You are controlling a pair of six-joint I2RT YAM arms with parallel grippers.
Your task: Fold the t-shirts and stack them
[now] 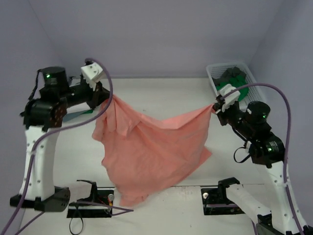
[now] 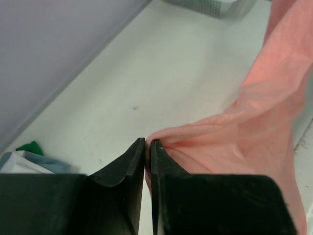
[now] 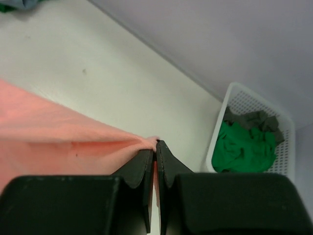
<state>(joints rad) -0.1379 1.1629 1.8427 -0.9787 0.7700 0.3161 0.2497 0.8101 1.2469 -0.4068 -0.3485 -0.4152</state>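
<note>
Corners of the salmon pink t-shirt (image 1: 151, 152) are pinched: the left gripper (image 2: 147, 143) is clenched on one, the right gripper (image 3: 156, 144) on the other. Mid-frame in the top view its upper edge sags between them; its lower hem trails onto the table (image 1: 161, 93) at bottom centre. A strip of table shows behind it. At upper right, a white mesh basket (image 1: 211, 78) holds a green t-shirt (image 3: 244, 147) and a dark grey t-shirt (image 3: 254, 120).

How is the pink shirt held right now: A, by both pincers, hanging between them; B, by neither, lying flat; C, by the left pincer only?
A: the left pincer and the right pincer are each shut on an edge of the pink shirt, which sags between them.
</note>
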